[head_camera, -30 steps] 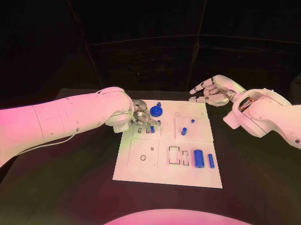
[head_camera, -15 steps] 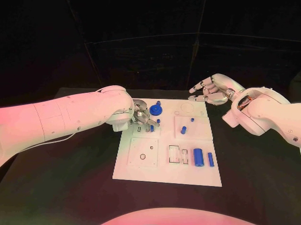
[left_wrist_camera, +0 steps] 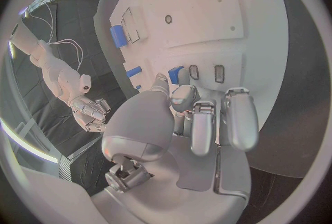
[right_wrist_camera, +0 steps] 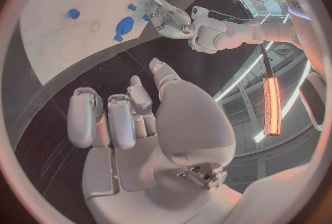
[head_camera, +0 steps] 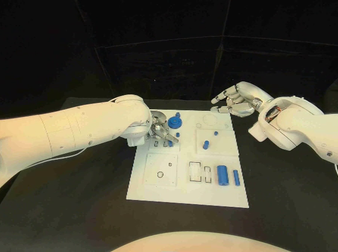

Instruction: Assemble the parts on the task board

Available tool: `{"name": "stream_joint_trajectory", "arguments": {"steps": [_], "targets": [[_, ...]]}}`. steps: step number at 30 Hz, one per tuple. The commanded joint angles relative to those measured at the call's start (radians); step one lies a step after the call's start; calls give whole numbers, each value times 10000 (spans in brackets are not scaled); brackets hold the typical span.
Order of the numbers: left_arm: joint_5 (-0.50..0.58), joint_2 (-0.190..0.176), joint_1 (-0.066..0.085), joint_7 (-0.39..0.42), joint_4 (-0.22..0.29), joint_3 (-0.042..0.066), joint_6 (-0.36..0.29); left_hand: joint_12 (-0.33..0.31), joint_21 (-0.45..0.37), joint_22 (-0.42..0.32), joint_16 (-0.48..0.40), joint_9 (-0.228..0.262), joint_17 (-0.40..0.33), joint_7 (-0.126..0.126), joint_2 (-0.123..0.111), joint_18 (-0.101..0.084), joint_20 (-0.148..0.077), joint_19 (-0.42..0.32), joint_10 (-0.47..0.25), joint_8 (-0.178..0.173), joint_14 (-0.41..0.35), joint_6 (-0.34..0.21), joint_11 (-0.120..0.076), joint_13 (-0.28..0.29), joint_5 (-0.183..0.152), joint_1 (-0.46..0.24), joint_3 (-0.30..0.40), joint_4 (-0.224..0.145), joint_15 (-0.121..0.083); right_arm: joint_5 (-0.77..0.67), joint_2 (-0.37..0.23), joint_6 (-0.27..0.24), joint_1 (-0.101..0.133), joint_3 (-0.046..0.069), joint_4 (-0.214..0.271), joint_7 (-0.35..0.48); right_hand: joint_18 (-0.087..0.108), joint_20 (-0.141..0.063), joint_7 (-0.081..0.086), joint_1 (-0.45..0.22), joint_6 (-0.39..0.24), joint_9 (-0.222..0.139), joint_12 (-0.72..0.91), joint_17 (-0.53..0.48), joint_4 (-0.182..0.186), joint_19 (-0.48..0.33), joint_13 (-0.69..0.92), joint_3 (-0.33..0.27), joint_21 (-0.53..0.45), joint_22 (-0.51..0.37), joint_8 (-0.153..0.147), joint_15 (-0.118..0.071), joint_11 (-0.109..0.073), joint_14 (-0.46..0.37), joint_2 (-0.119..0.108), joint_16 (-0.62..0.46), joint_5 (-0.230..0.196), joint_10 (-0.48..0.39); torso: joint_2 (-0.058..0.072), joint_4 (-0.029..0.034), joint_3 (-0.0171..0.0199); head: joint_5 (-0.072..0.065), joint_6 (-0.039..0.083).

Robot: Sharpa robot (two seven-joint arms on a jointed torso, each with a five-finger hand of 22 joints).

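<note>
Over task board [head_camera: 185, 185], left hand [head_camera: 160, 132] pinching blue part [head_camera: 170, 143], right hand [head_camera: 235, 101] (empty) fingers apart

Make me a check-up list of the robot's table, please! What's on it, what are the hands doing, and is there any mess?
Surface: black table, with a white rectangular task board lying flat in the middle.
Job's things: small blue parts on the board: a large blue cylinder and a thin blue rod lying near the front, a round blue disc at the back, a short blue peg mid-board.
Clutter: nothing seen.
Hands: left hand pinches a small blue piece over the board; right hand hovers past the board's far corner, holding nothing.
Cables: thin white cable under the left arm.
Surroundings: dark.
</note>
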Motion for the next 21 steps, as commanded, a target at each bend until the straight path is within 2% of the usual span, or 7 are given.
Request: {"name": "stream_joint_trajectory", "arguments": {"steps": [1, 7, 12, 15, 18, 19, 21], "targets": [[-86, 26, 17, -54, 3, 0, 143, 43, 47, 6, 63, 39, 2632, -7, 37, -83, -21, 42, -35, 63, 1073, -91, -28, 7, -35, 198, 79, -139, -52, -22, 21, 147, 24, 4, -20, -9, 116, -8, 3, 24, -73, -13, -51, -30, -3, -79, -6, -67, -49, -34, 50, -50, -16, 412, 67, -60, 62, -53, 0, 10, -7, -6, -10], [-85, 43, 18, -50, 13, 1, 109, 51, 47, 9, 63, 102, 2632, -25, 277, -80, -29, 31, -47, 130, 1073, -180, -46, -4, -30, 607, 456, -439, -66, -24, 56, 252, 24, 4, -60, -67, 122, -8, 3, 23, -73, -14, -60, -41, 3, -98, -16, -71, -64, -60, 53, -50, -16, 410, 75, -68, 72, -59, 9, 11, -10, -6, -34], [-85, 43, 18, -34, 31, 1, 42, 35, 34, -10, 63, 115, 2632, -84, 698, -71, -76, 14, -81, 108, 1073, -355, -107, -28, 0, 1268, 1272, -916, -119, -69, 90, 376, 23, 4, -100, -139, 133, -8, 4, 20, -75, -14, -62, -55, 8, -132, -18, -76, -89, -108, 54, -50, -16, 406, 76, -77, 76, -61, -1, 18, -7, -1, -62], [-69, 26, 18, -14, 58, 2, 11, 81, 24, -23, 63, 110, 2632, -96, 792, -66, -96, 7, -58, 96, 1073, -412, -123, 25, 246, 1437, 1775, -1091, -133, -80, 115, 436, 23, 4, -121, -167, 135, -8, 4, 19, -76, -15, -56, -54, 10, -140, -11, -79, -95, -118, 54, -50, -15, 407, 76, -77, 78, -56, 1, 9, -6, 25, -66], [43, -13, 17, 15, 104, 2, -46, 116, 10, -32, 63, 114, 2632, -66, 555, -59, -128, 3, -52, 110, 1073, -483, -118, 59, 619, 1460, 3045, -1379, -150, -88, 160, 515, 23, 3, -152, -189, 140, -8, 3, -23, -76, -15, -7, -32, 54, -157, 34, -123, -114, -144, 68, -49, -14, 414, 81, -72, 96, -15, -4, 4, -1, 30, -76], [84, -28, 17, 25, 122, 2, -71, 125, 4, -32, 63, 125, 2632, -32, 320, -54, -125, 2, -50, 137, 1073, -494, -100, 59, 779, 1295, 3752, -1456, -139, -89, 170, 535, 23, 3, -159, -193, 142, -8, 3, -30, -76, -15, -4, -36, 61, -163, 36, -130, -120, -153, 71, -49, -14, 413, 82, -75, 97, -12, -3, 12, 2, 28, -77], [157, -75, 16, 50, 178, 2, -135, 139, -5, -34, 63, 166, 2632, 44, -76, -52, -97, 1, -39, 222, 1073, -488, -127, 45, 836, 934, 5085, -1583, -112, -91, 188, 570, 22, 3, -172, -200, 144, -8, 2, -36, -76, -15, -1, -41, 68, -169, 38, -137, -126, -162, 73, -49, -14, 413, 83, -79, 98, -9, 2, 22, 5, 32, -72]]}}
